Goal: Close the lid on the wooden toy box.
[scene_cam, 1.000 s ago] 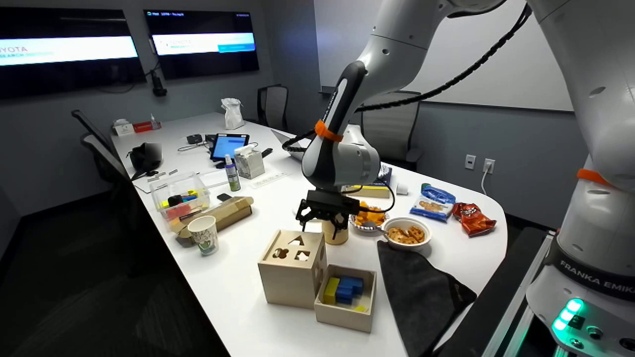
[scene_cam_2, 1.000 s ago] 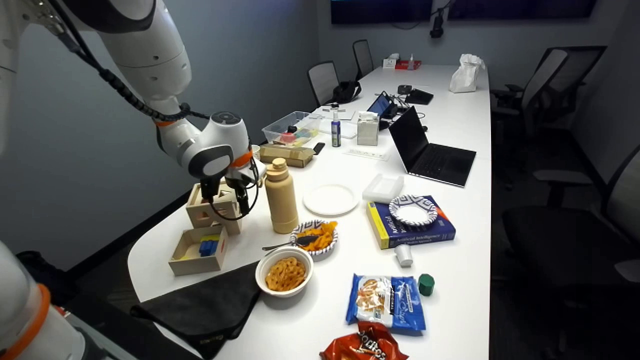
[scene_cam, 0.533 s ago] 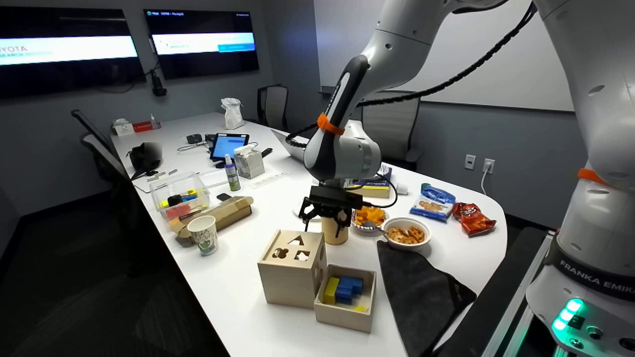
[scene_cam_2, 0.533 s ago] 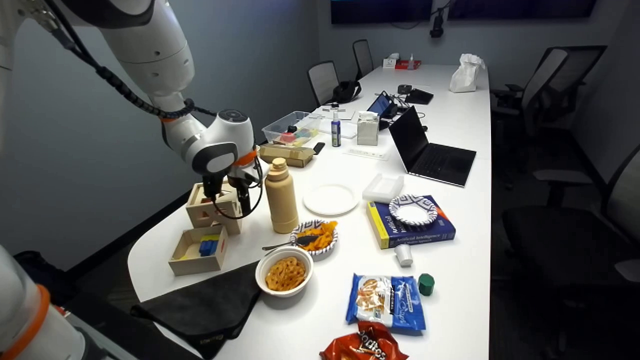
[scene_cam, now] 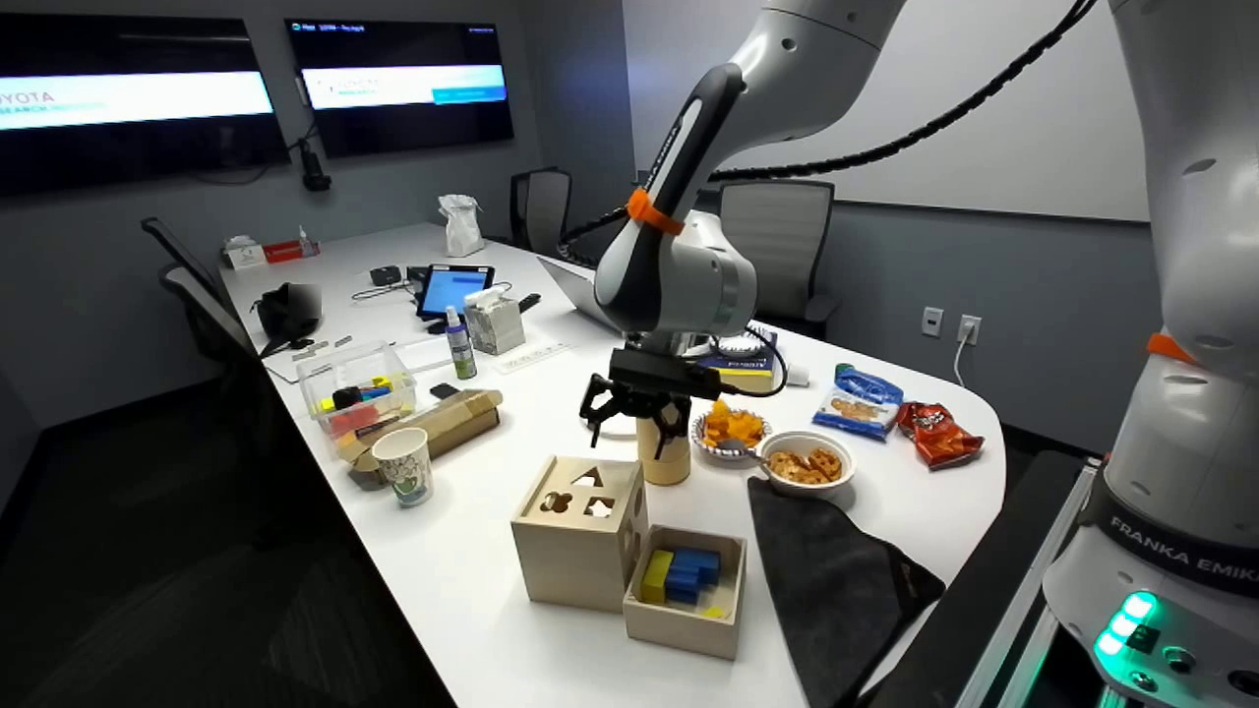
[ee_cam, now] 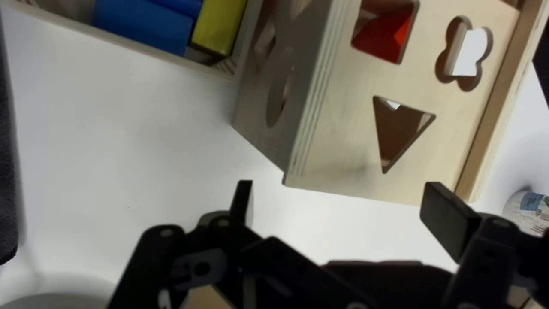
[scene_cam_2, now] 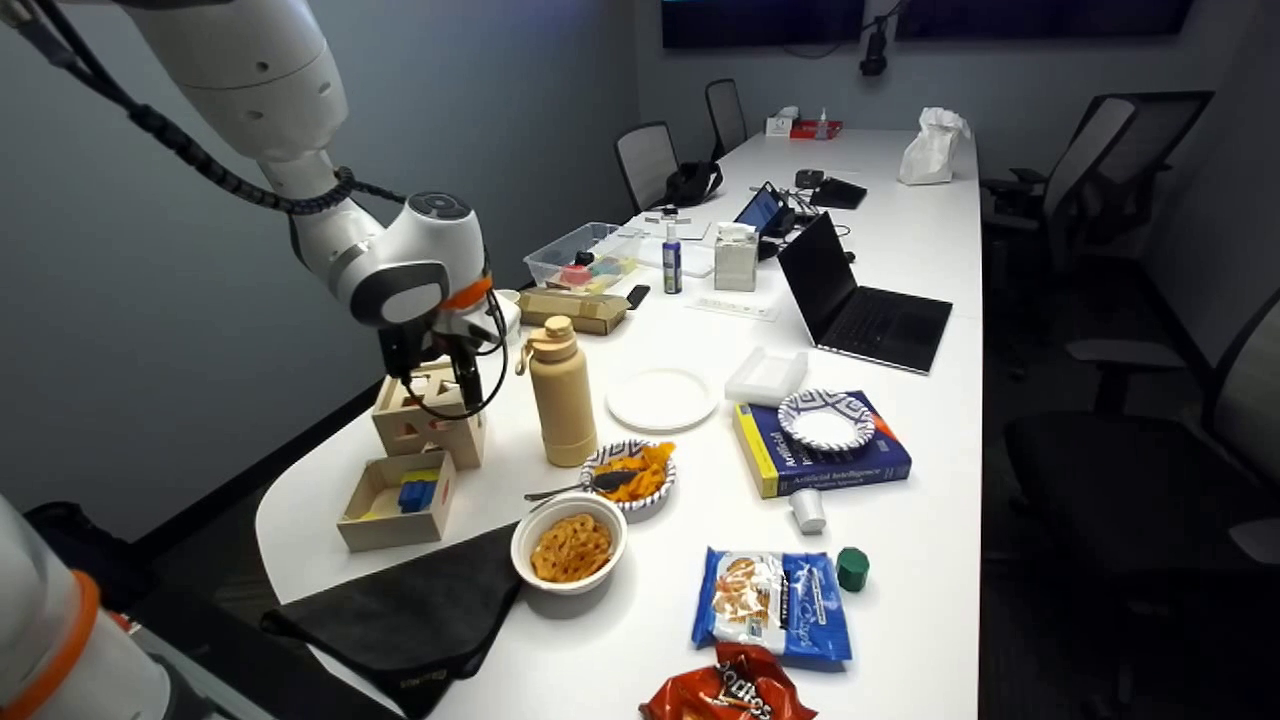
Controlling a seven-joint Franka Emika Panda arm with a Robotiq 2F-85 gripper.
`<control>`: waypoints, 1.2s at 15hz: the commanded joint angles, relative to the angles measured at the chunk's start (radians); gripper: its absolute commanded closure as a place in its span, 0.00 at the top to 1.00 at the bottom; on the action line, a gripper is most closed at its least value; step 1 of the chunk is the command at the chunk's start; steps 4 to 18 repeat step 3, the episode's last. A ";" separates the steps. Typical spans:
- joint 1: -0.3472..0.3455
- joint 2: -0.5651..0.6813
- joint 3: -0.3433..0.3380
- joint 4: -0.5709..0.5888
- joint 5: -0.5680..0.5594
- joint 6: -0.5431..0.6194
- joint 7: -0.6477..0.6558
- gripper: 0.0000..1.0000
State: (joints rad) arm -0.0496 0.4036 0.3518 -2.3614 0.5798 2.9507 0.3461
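The wooden toy box [scene_cam: 570,565] stands near the table's end and shows in both exterior views [scene_cam_2: 455,445]. The lid [scene_cam: 578,493], a pale panel with dark cut-outs, lies flat across the box's top. In the wrist view the lid [ee_cam: 411,81] runs beside a raised rim, and a red block shows through a cut-out. I cannot tell whether it is fully seated. My gripper [scene_cam: 635,446] is open and empty, above and beside the box's edge. In the wrist view its fingertips [ee_cam: 339,199] are apart with the table between them. In an exterior view the gripper [scene_cam_2: 432,387] partly hides the lid.
An open wooden tray [scene_cam: 679,629] with blue and yellow blocks stands against the box. A tan bottle [scene_cam_2: 565,410] stands close to the gripper. A black pouch [scene_cam: 836,580], a pretzel bowl [scene_cam_2: 570,580], a paper cup [scene_cam: 403,467] and a cardboard box [scene_cam: 448,433] lie around.
My gripper has risen slightly and shifted away from the bottle. Its fingers are still wide apart. The box, lid and tray have not moved.
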 commanded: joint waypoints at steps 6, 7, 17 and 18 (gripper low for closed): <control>0.043 -0.172 -0.006 -0.139 0.076 0.015 -0.028 1.00; 0.043 -0.172 -0.006 -0.139 0.076 0.015 -0.028 1.00; 0.043 -0.172 -0.006 -0.139 0.076 0.015 -0.028 1.00; 0.043 -0.172 -0.006 -0.139 0.076 0.015 -0.028 1.00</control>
